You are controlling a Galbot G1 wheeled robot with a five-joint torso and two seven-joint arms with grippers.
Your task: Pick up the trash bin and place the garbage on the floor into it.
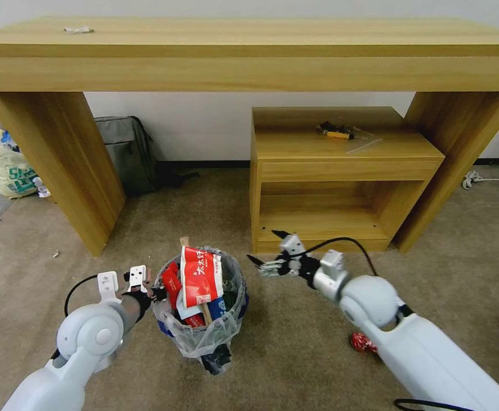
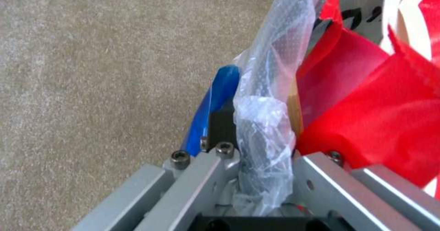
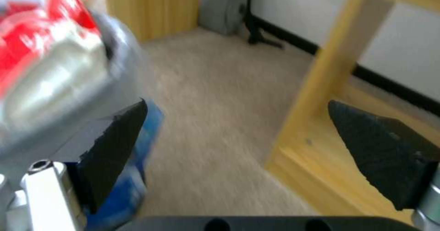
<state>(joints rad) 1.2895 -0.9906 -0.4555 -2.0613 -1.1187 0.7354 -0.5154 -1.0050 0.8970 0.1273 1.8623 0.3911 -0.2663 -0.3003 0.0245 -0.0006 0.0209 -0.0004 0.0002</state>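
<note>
The trash bin (image 1: 202,334), lined with a clear plastic bag, sits low in the middle of the head view. It holds a red-white carton (image 1: 201,275), red wrappers and a stick. My left gripper (image 1: 155,294) is shut on the bin's left rim. In the left wrist view that gripper (image 2: 256,134) pinches the blue rim (image 2: 219,97) and the bag (image 2: 268,97) together. To the right of the bin my right gripper (image 1: 267,247) hangs open and holds nothing. Its black fingertips (image 3: 114,148) stand wide apart beside the bin (image 3: 59,86). One red wrapper (image 1: 362,342) lies on the beige carpet floor (image 1: 295,354) by my right forearm.
A long wooden desk (image 1: 249,54) spans the back, with a low wooden shelf unit (image 1: 340,171) under it on the right. A grey backpack (image 1: 125,151) leans by the desk's left leg. A yellowish tied bag (image 1: 11,165) lies at far left, white cables (image 1: 489,178) at far right.
</note>
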